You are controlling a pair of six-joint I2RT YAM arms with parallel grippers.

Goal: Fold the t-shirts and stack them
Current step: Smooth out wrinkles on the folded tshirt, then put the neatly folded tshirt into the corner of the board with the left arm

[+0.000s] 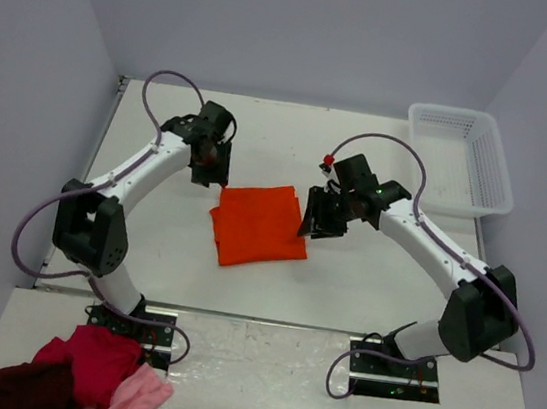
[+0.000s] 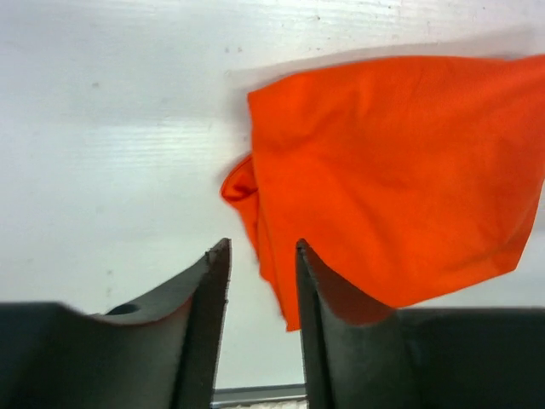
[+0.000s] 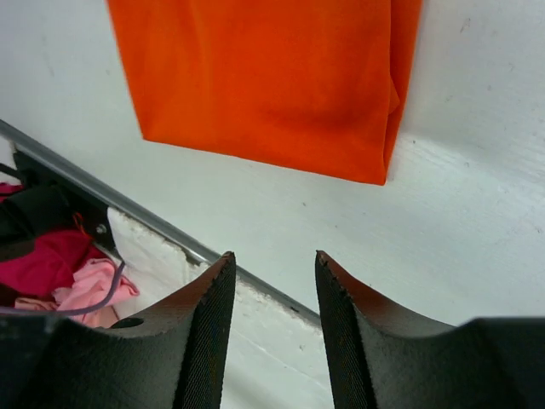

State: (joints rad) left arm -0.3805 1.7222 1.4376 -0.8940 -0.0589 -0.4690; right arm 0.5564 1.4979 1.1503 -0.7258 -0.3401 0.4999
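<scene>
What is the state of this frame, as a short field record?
shirt: orange t-shirt, folded into a rough rectangle, flat on the table between the arms
left pincer: open, empty, by the shirt's far-left corner
right pincer: open, empty, by the shirt's right edge
basket: white, far right
clothes pile: red, maroon, pink, near left

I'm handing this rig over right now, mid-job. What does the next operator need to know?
Left claw: open, empty, at the far-left corner of the orange t-shirt.
Right claw: open, empty, beside the shirt's right edge.
The orange t-shirt lies folded into a rough square mid-table.
A heap of red, maroon and pink garments sits unfolded at the near-left corner.
Done: one shirt folded. Left: probably folding the heap and stacking.
</scene>
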